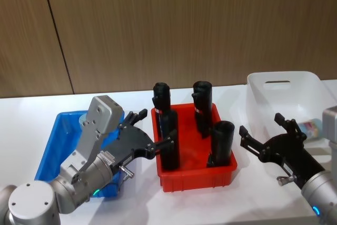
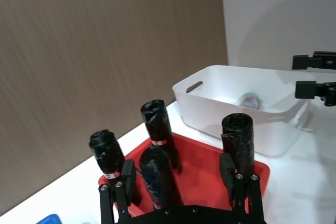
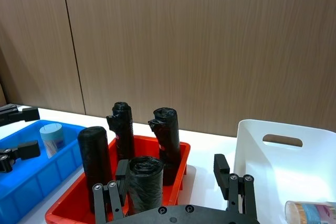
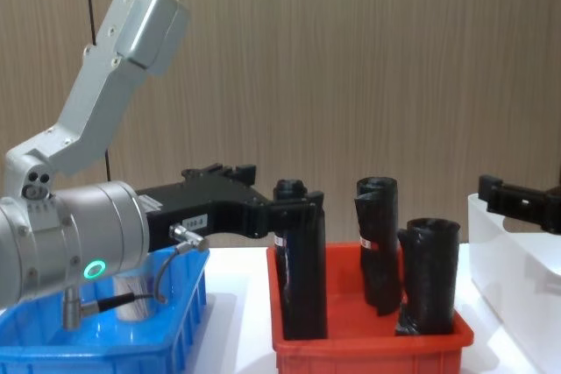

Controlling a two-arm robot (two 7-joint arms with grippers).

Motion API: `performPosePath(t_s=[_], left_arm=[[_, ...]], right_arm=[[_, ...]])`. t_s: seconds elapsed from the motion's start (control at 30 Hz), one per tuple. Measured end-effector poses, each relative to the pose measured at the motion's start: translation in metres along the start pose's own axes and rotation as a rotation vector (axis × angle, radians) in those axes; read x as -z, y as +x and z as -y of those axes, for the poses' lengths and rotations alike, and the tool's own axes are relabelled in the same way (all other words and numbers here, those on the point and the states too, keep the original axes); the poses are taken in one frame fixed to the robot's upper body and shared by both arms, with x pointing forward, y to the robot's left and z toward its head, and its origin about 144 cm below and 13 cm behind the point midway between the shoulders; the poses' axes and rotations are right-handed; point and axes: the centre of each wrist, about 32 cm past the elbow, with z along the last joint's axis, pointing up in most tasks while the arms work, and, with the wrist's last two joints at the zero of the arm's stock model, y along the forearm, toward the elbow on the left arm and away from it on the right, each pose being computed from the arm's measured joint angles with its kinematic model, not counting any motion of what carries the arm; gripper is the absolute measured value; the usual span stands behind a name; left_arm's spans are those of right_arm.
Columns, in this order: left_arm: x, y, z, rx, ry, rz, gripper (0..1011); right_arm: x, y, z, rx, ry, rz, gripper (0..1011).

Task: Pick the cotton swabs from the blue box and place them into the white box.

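Head view: left gripper (image 1: 154, 128), right gripper (image 1: 260, 125), both empty, jaws spread.
One cotton swabs jar (image 3: 52, 137) stands in the blue box (image 1: 47, 151); second jar (image 1: 311, 126) lies in the white box (image 1: 253, 85).

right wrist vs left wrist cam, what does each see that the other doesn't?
Right wrist, not left: a swab jar upright in the blue box. Left wrist, not right: a white wall past the wood panelling. Both: red bin, four black rolls, white box with a second jar lying inside, left tool and right tool, open.
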Motion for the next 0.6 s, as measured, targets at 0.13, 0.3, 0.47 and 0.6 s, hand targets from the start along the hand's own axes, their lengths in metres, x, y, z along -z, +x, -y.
performPosePath(t_s=[0.13, 0.3, 0.47, 0.6], left_arm=[[-0.001, -0.006, -0.002, -0.037, -0.001, 0.011, 1004], [-0.003, -0.014, -0.004, -0.090, -0.005, 0.027, 1004], [-0.005, -0.023, -0.007, -0.144, -0.009, 0.042, 1004], [-0.006, -0.027, -0.008, -0.174, -0.012, 0.051, 1004]], right_arm=[[0.000, 0.000, 0.000, 0.000, 0.000, 0.000, 1001], [0.000, 0.000, 0.000, 0.000, 0.000, 0.000, 1001], [0.000, 0.000, 0.000, 0.000, 0.000, 0.001, 1001], [0.000, 0.000, 0.000, 0.000, 0.000, 0.001, 1002]])
